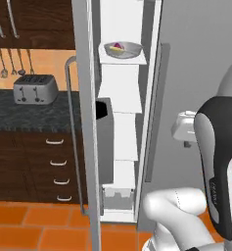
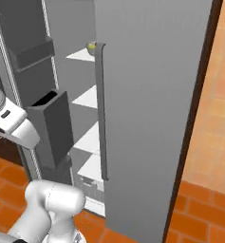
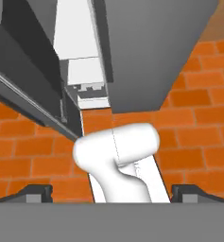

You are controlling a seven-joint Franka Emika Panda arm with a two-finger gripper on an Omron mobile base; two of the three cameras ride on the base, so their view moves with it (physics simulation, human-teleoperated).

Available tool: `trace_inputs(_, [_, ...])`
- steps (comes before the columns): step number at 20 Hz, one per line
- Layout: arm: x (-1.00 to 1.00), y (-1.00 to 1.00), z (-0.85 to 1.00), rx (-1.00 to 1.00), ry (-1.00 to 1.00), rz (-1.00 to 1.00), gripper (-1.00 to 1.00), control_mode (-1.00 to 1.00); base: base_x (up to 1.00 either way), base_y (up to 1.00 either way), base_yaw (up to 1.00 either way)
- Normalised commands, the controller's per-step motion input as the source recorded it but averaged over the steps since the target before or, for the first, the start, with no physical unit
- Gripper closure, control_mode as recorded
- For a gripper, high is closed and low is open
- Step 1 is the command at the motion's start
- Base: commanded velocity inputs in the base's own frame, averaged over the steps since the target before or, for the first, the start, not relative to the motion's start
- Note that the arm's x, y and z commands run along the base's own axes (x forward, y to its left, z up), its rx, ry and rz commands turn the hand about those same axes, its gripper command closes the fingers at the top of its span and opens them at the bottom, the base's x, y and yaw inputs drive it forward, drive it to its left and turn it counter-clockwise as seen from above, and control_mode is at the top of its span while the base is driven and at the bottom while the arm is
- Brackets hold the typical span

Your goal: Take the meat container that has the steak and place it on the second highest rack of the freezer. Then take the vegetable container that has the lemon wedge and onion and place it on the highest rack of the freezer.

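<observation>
Trouble is looming mainly at the narrow opening of the freezer (image 1: 118, 122): its door is standing only partly open, so the slot between the door edge and the cabinet is looking tight, and a container carried in could be catching on the long bar handle (image 1: 72, 132) or on the dark door bin (image 1: 104, 142) that is jutting into the gap. A tilted carry could also be spilling the contents.

A shallow bowl (image 1: 123, 49) is sitting on a white shelf (image 1: 121, 59) high in the freezer, holding something small and pink-red with a touch of yellow; I am judging it to be one of the containers, but which food it holds, and whether that shelf is the top one or the second, I cannot tell. In the right base view a yellow-green bit (image 2: 91, 46) is peeking past the door edge at the same height.

The pincer (image 3: 111, 191) is hanging low with its tips spread wide and pinching nothing, pointing down at the orange tile floor (image 3: 198, 127) near the freezer's foot.

Far to the left, a toaster (image 1: 35, 88) is resting on the dark worktop (image 1: 34, 112) above drawers, with utensils hanging on the wall behind; none of these is blocking the way
</observation>
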Motion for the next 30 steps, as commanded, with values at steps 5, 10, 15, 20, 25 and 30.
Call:
trace_inputs(5, [0.00, 0.00, 0.00, 0.00, 0.00, 0.00, -1.00, 1.00, -0.33, 0.00, 0.85])
trace_inputs(10, [0.00, 0.00, 0.00, 0.00, 0.00, 0.00, -1.00, 1.00, -0.13, 0.04, 0.91])
trace_inputs(15, [0.00, 0.00, 0.00, 0.00, 0.00, 0.00, -1.00, 1.00, -0.05, 0.17, 0.92])
trace_inputs(20, [0.00, 0.00, 0.00, 0.00, 0.00, 0.00, -1.00, 1.00, 0.37, 0.28, 0.82])
trace_inputs(25, [0.00, 0.00, 0.00, 0.00, 0.00, 0.00, -1.00, 1.00, 0.99, 0.41, 0.27])
trace_inputs(30, [0.00, 0.00, 0.00, 0.00, 0.00, 0.00, -1.00, 1.00, 1.00, 0.50, -0.24])
